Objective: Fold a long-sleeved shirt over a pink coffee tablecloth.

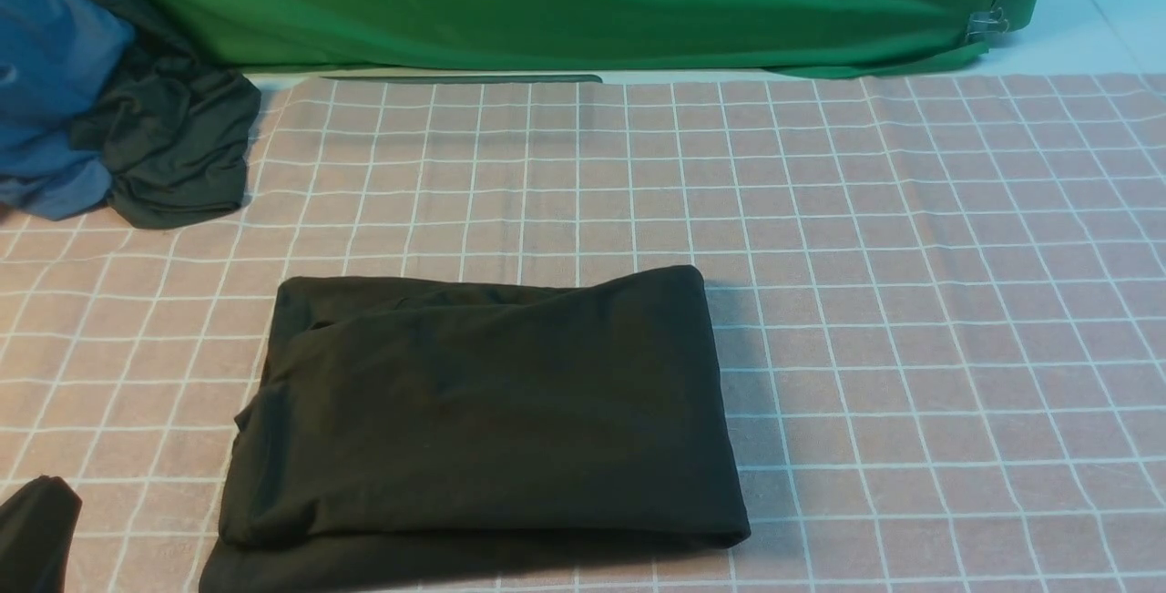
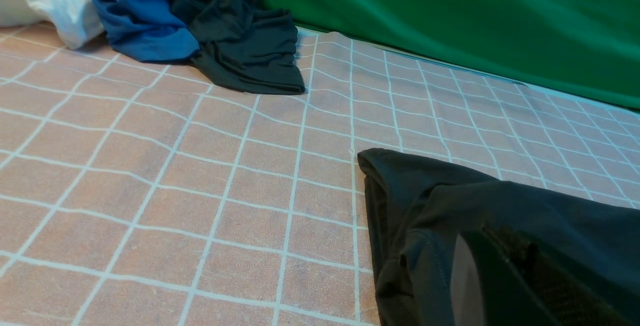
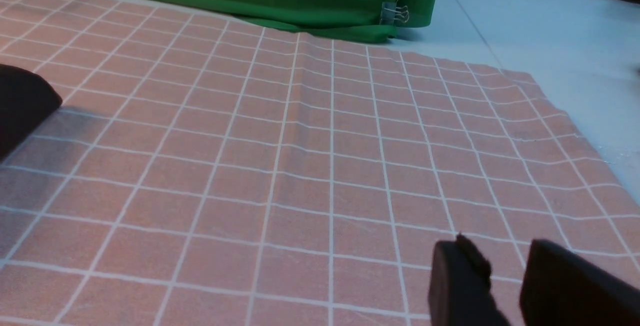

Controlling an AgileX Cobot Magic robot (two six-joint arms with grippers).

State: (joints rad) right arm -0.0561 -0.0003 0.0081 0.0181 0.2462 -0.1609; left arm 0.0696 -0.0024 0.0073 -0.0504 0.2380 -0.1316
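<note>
pink coffee tablecloth under folded long-sleeved shirt, no print readable, left end effector closed, right end effector narrowly parted, empty

**Folded black shirt seen on checked cloth**

A corner of the long-sleeved shirt, folded in layers, is shown lying on the pink coffee tablecloth. The left gripper, blurred and closed, is seen raised to the left of the shirt. Toward the tablecloth's far edge, a blue cloth, a dark grey-green cloth and a white cloth are heaped together, with a green cloth hung behind.
</note>
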